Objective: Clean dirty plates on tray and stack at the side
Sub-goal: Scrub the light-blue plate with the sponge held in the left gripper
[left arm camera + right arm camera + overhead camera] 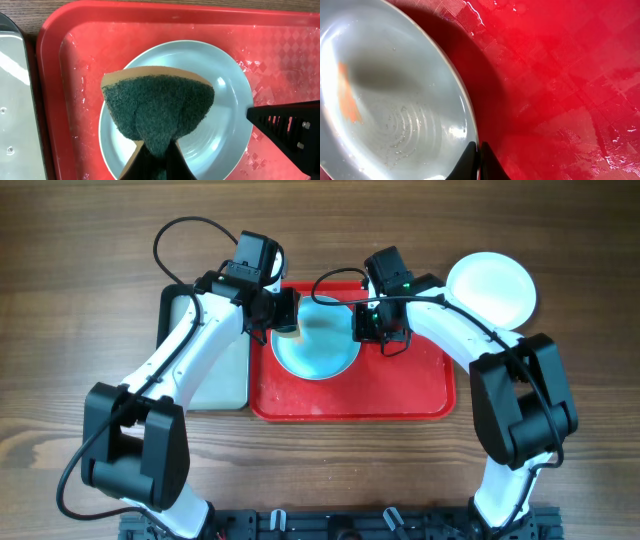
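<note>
**Pale-blue plate (315, 348) on the red tray, sponge over it**

The pale-blue plate lies flat in the left half of the red tray (400, 392). The tray sits on a brown wood-grain table (80, 300). Its floor glistens with wet patches and droplets, and beads of water also dot the plate's inside. In the right wrist view an orange streak shows on the plate; I cannot tell whether it is a smear or a reflection. A white plate (490, 288) rests on the bare table just off the tray's upper right corner. A smaller black-rimmed tray (225, 375) with a pale inside lies against the red tray's left side.

Both arms reach in from the near edge and bend inward over the red tray. The left gripper (156, 155) is clamped on a sponge (157, 107), green scouring face showing and tan backing behind, over the plate's left half. The right gripper (480, 161) points down at the plate's right rim with its jaws pressed together. Whether the rim is pinched between them cannot be told.
</note>
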